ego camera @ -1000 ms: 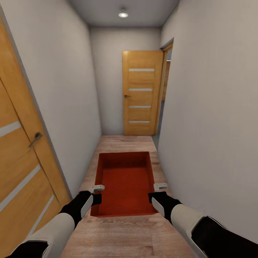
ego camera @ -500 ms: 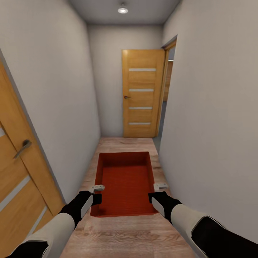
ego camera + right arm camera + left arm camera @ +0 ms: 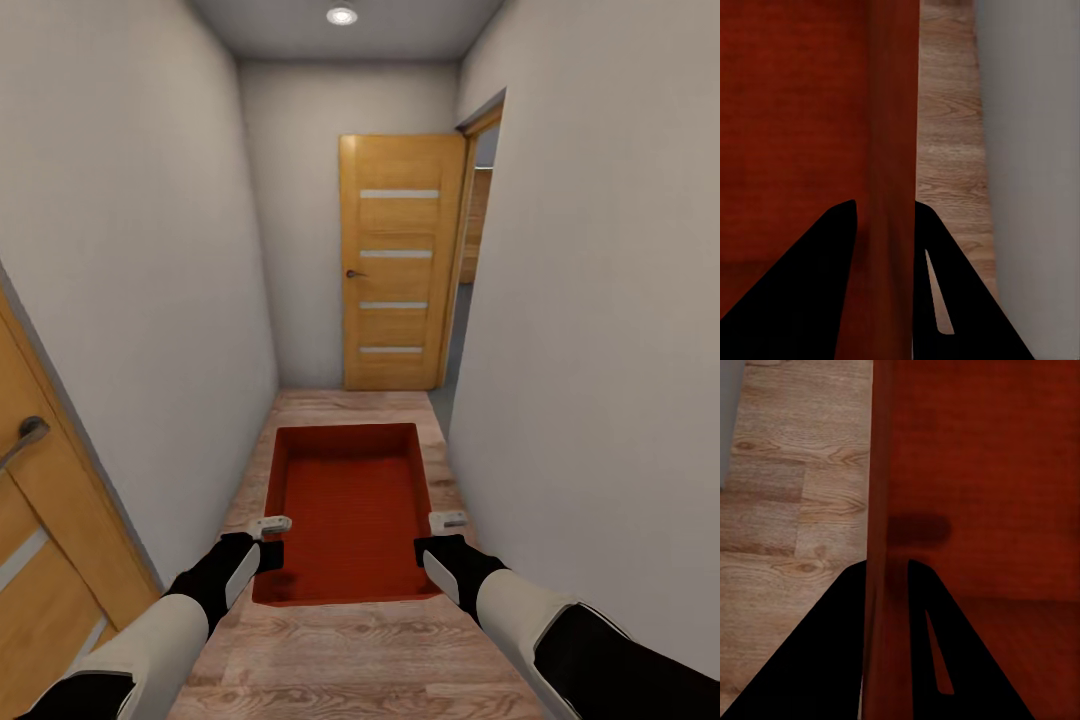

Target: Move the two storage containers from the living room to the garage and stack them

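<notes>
The left pincer [image 3: 270,540] is closed over the left wall of the orange-red rectangular open-topped storage container [image 3: 348,505], one finger inside and one outside, and the right pincer [image 3: 440,538] clamps the right wall likewise, so the bin hangs level between the arms above the light wood-plank corridor floor [image 3: 350,650]. To carry it well, I judge both grips should stay even and the base centred between the grey-white walls [image 3: 130,260], heading for the open wooden panel door [image 3: 400,265] ahead. Compared with a second ago, the wooden door on the left [image 3: 40,540] has slid further toward the edge of the frame as the robot advances
</notes>
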Robot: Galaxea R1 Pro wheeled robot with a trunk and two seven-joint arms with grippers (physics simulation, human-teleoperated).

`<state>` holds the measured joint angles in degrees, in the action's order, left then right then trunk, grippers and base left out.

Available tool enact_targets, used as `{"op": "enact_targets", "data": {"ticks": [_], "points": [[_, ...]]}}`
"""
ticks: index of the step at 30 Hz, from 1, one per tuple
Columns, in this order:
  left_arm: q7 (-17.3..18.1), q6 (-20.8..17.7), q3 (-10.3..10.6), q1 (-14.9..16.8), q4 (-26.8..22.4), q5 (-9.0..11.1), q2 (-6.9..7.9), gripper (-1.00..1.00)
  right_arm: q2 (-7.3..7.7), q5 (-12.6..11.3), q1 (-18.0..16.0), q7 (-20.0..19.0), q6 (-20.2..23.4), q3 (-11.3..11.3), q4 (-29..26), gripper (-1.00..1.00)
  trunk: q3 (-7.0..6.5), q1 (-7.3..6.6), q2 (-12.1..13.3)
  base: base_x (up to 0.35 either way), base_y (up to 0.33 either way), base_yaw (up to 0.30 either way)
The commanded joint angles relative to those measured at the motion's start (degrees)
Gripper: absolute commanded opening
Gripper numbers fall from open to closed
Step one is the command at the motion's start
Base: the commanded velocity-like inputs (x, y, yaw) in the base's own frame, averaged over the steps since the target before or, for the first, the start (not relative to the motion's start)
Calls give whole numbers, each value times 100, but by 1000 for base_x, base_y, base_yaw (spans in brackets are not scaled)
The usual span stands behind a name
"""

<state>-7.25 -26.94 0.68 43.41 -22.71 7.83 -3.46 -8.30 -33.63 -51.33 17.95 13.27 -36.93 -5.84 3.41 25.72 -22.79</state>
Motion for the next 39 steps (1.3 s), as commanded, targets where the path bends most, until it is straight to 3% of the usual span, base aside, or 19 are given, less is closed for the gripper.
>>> {"op": "enact_targets", "data": {"ticks": [1, 39], "points": [[-73, -48, -41, 1, 4, -98, -32, -100, -23, 190, -8, 33, 44, 22, -66, -100, 13, 7, -13, 322, 0, 0], [-75, -48, -41, 1, 4, -103, -32, -100, -22, 190, -8, 33, 44, 26, -63, -100, 13, 7, -13, 322, 0, 0]]}}
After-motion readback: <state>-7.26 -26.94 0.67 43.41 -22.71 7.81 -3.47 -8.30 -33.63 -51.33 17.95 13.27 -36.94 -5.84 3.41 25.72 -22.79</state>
